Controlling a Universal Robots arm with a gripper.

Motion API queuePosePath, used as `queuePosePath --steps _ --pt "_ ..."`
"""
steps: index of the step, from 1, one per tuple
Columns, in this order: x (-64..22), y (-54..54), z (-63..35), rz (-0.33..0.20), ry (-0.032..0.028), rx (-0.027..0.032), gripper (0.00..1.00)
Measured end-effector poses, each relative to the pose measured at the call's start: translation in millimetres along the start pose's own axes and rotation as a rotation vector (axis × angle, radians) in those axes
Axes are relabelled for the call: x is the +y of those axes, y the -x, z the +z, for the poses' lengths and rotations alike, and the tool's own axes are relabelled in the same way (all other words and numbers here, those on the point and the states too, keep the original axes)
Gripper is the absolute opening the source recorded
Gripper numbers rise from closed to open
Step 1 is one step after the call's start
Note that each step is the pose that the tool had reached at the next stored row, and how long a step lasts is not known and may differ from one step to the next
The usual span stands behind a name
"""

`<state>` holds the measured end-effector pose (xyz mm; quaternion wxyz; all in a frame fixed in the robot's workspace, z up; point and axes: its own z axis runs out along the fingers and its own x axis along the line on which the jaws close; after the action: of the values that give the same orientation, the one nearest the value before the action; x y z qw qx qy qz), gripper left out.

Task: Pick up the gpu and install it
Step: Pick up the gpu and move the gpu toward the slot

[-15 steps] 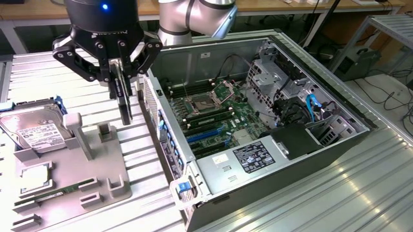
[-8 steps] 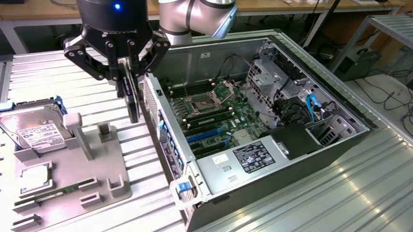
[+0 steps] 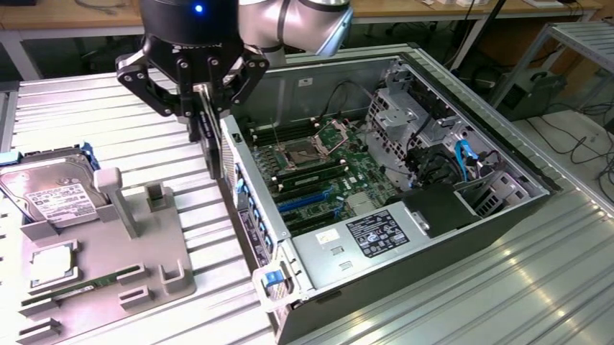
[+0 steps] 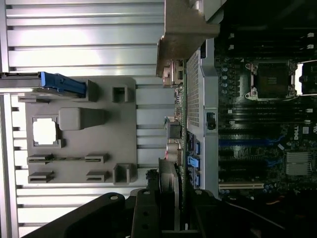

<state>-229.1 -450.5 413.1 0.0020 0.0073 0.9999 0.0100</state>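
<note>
Status: my pincer is clamped on the gpu, gripping it by its upper edge. The card hangs upright and edge-on below the fingers, clear of every surface.

Location: the gpu is over the table, just outside the side of the computer case that faces the grey fixture. It is beside the case's rear wall, near its far end in the exterior view. It is not inside the case and is not seated. The expansion slots lie further in on the motherboard, apart from the card. The fixture and the hard drive sit on the table toward its edge at the exterior view's left.

Risks noted:
- The card's lower edge is just outside the rear wall, so a descent from here would, in my judgement, go down beside the case instead of into a slot
- I hold only a narrow strip of the board, so a knock against the wall could tilt or slip the card in my grip
- A tilted card would meet its slot at an angle and jam, or stress the connector
- The open processor socket is near the slots and a dropped card could damage it
</note>
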Motion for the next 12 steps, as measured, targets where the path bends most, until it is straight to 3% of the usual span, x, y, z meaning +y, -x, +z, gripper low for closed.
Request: queuePosePath --steps 12 --pt "1.5 24.4 0.2 -0.030 0.0001 0.0006 0.28"
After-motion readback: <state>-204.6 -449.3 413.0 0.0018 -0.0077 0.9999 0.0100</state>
